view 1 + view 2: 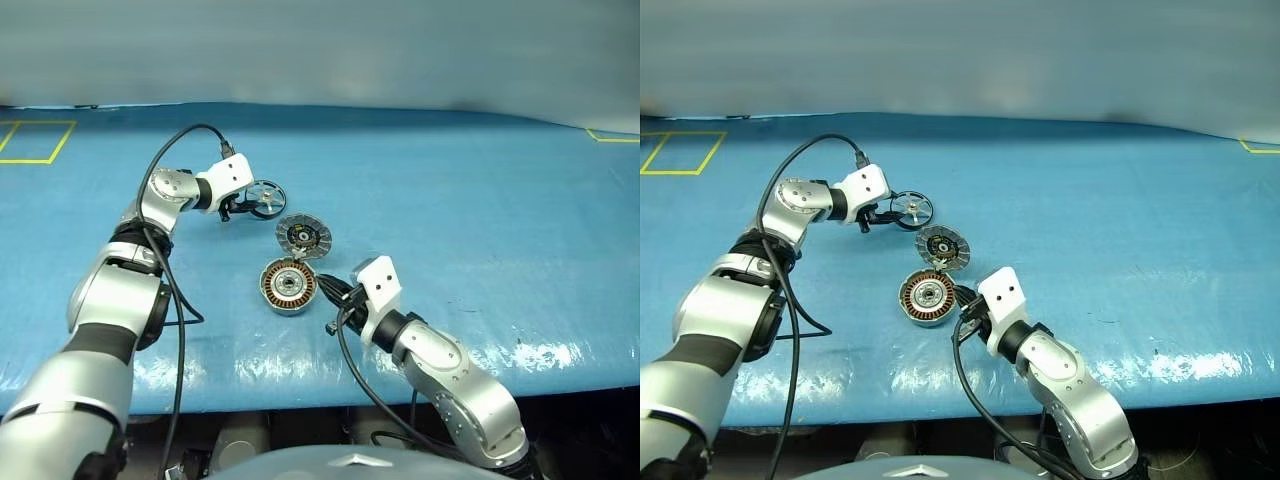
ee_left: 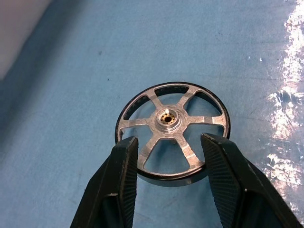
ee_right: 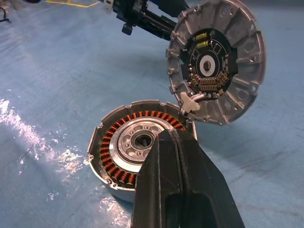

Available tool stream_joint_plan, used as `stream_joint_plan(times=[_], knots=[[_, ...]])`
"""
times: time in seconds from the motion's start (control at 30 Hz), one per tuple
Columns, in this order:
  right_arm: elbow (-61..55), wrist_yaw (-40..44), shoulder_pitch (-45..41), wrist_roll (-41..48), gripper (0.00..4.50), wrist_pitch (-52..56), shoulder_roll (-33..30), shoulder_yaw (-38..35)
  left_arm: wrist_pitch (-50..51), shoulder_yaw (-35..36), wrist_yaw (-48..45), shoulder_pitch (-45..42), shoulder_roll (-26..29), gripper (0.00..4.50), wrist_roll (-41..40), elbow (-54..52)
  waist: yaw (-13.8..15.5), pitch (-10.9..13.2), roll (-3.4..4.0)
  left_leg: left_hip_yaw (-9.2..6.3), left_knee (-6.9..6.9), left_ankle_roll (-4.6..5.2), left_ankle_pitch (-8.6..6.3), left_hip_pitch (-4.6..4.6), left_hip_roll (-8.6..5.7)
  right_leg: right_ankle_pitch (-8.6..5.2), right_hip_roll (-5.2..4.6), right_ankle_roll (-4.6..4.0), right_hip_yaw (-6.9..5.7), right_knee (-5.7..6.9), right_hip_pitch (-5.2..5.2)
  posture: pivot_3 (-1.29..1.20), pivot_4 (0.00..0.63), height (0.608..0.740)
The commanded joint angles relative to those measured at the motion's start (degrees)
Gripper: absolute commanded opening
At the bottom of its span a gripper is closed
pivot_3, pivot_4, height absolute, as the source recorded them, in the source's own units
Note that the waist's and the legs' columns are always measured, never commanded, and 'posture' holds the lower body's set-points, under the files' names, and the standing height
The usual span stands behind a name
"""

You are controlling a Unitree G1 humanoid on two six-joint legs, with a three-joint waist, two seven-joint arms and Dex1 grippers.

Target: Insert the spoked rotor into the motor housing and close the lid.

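My left gripper (image 2: 168,142) is part open at the spoked rotor (image 2: 172,132), one black finger on each side of its dark rim. The rotor (image 1: 266,198) rests tilted on the blue table, beyond the lid. The motor housing (image 1: 288,286) lies open near the table's middle, its copper windings (image 3: 114,159) and silver centre showing. The lid (image 1: 303,236) stands up from the housing's far edge, its ribbed face and dark centre (image 3: 211,64) toward me. My right gripper (image 1: 326,293) is shut and empty, its tip (image 3: 166,135) at the housing's right rim.
A blue sheet covers the table (image 1: 480,220). A yellow tape square (image 1: 38,141) marks the far left corner, and a yellow corner mark (image 1: 612,136) sits at the far right. Black cables run along both arms. The table's front edge (image 1: 300,400) is close to me.
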Motion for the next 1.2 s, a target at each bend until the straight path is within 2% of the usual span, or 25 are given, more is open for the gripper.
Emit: stream_joint_plan(times=[0.03, 0.53, 1.2], knots=[[0.1, 0.0, 0.3, -1.4, 0.0, -3.1, 0.2, 0.7, -0.2, 0.8, 0.9, -2.0, 0.0, 2.25, 0.4, 0.1, 0.0, 0.0, 0.0, 0.0, 0.01, 0.0, 0.0, 0.0, 0.0, 0.0, 0.0, 0.0, 0.0, 0.0, 0.0, 0.0, 0.15, 0.74], [1.3, -1.0, 1.0, -3.8, 0.0, -3.0, 1.3, 1.6, 1.4, -0.4, 5.2, -3.3, -2.6, 2.25, 3.9, 2.5, 0.0, 0.0, 0.0, -0.03, 0.1, 0.0, 0.0, 0.02, -0.03, 0.03, -0.01, 0.03, -0.01, 0.04, 0.06, 0.0, 0.15, 0.74], [1.4, -1.6, 1.8, -5.4, 0.0, -2.8, 2.4, 1.3, 4.5, -1.5, 8.0, -2.1, -2.9, 2.25, 7.4, 3.8, 0.1, 0.0, 0.0, -0.05, 0.19, 0.0, 0.0, 0.03, -0.05, 0.05, -0.02, 0.04, -0.01, 0.11, 0.09, 0.0, 0.15, 0.74]])
